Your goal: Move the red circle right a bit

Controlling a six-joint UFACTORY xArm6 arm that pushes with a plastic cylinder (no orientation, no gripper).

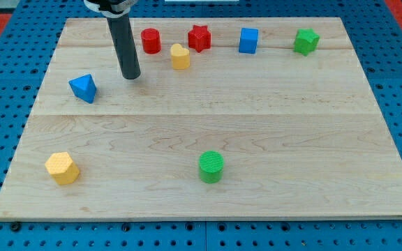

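The red circle (151, 40), a short red cylinder, stands near the view's top, left of centre, on the wooden board (208, 125). My tip (130, 76) rests on the board below and a little left of it, with a clear gap between them. The dark rod rises from the tip to the view's top edge. A yellow rounded block (180, 56) sits just right of and below the red circle. A red star block (199, 37) stands further right.
A blue cube (248, 40) and a green block (306, 41) stand along the top right. A blue triangular block (83, 88) lies left of my tip. A yellow hexagon (62, 168) sits at the bottom left, a green cylinder (211, 166) at the bottom centre.
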